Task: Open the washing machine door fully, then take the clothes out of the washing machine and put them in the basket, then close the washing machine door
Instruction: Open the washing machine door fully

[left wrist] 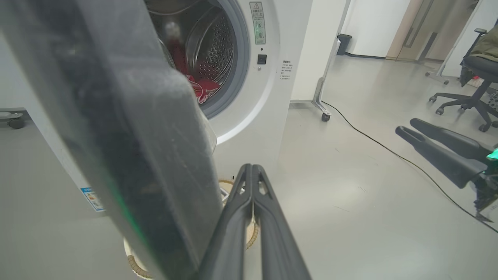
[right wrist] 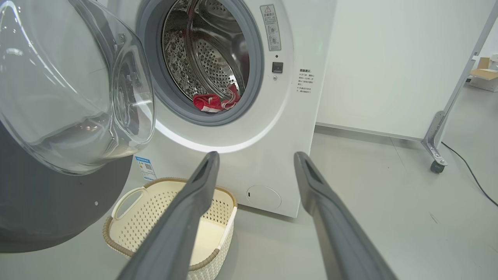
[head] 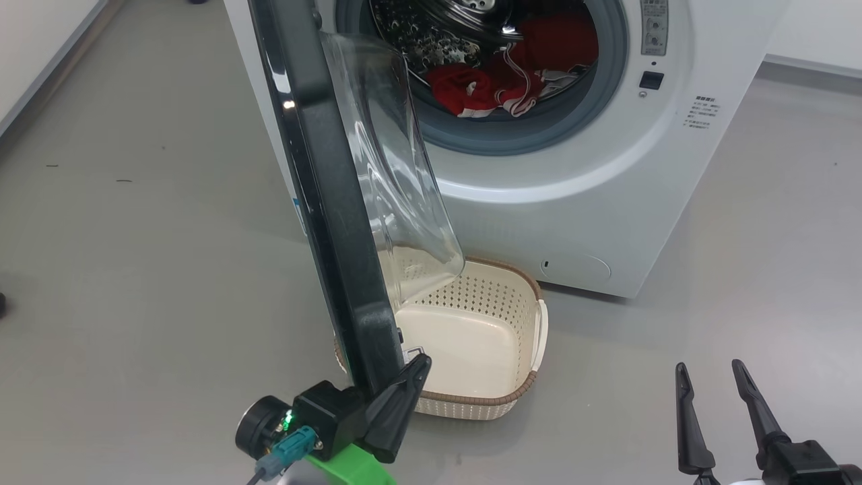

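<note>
The washing machine door (head: 323,202) stands open, edge-on from the washing machine (head: 539,202). Its glass bowl hangs over the basket (head: 485,399), which sits on the floor just before the machine's front. The left pincer (head: 419,364), fingers pressed together with nothing between them, lies right against the door's free edge on the basket side. The clothes (head: 518,74) lie inside the machine's drum, well apart from both pincers. The right pincer (head: 708,369) is spread wide and empty, out before the machine's right corner.
</note>
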Tool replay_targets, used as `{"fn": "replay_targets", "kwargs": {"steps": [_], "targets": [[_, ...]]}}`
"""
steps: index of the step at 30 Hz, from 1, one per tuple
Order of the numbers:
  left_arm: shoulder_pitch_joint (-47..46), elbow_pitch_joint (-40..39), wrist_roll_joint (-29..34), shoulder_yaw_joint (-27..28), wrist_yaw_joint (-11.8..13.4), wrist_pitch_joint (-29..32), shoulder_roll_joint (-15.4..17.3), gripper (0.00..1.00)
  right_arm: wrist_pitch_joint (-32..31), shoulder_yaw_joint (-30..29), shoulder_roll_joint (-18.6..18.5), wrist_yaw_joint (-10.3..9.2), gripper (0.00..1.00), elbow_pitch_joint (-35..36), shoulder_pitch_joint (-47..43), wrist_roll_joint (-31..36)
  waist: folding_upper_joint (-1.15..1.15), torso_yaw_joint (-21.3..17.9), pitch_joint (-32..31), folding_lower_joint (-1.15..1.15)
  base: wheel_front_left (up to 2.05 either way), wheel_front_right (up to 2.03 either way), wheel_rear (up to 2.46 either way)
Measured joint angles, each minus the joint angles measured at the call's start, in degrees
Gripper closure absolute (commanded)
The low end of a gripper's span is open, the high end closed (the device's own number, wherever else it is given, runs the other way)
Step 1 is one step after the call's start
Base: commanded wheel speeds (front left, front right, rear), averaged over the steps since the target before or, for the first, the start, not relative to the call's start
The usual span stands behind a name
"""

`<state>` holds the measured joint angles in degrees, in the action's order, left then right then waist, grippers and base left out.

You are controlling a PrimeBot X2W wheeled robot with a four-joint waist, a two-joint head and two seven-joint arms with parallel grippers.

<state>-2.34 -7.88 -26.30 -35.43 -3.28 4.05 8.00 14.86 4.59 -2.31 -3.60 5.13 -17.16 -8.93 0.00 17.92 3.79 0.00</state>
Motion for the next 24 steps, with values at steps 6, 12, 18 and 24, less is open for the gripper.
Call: {"fn": "replay_targets", "kwargs": {"steps": [6,12,18,24], "targets": [[0.0,0.6,0.0,0.5,0.5,0.1,0.0,1.00,0.0,-0.2,0.0,0.00,0.00,0.0,0.0,0.0,0.00,0.0,0.1,0.00,0.00,0.00,0.00],[0.0,0.7,0.0,0.9,1.2,0.2,0.0,1.00,0.0,-0.3,0.0,0.00,0.00,-0.1,0.0,0.0,0.00,0.3,0.2,0.00,0.00,0.00,0.00],[0.0,1.2,-0.4,1.4,1.7,0.2,-0.2,1.00,0.0,-1.2,0.1,-0.01,0.00,0.2,0.0,0.0,0.00,1.2,0.6,0.00,0.00,0.00,0.00],[0.1,1.4,-0.4,1.7,2.0,-0.1,-0.5,1.00,0.0,-2.0,0.1,-0.02,0.00,0.4,0.1,0.0,0.00,2.6,0.9,0.00,0.00,0.00,0.00]]}}
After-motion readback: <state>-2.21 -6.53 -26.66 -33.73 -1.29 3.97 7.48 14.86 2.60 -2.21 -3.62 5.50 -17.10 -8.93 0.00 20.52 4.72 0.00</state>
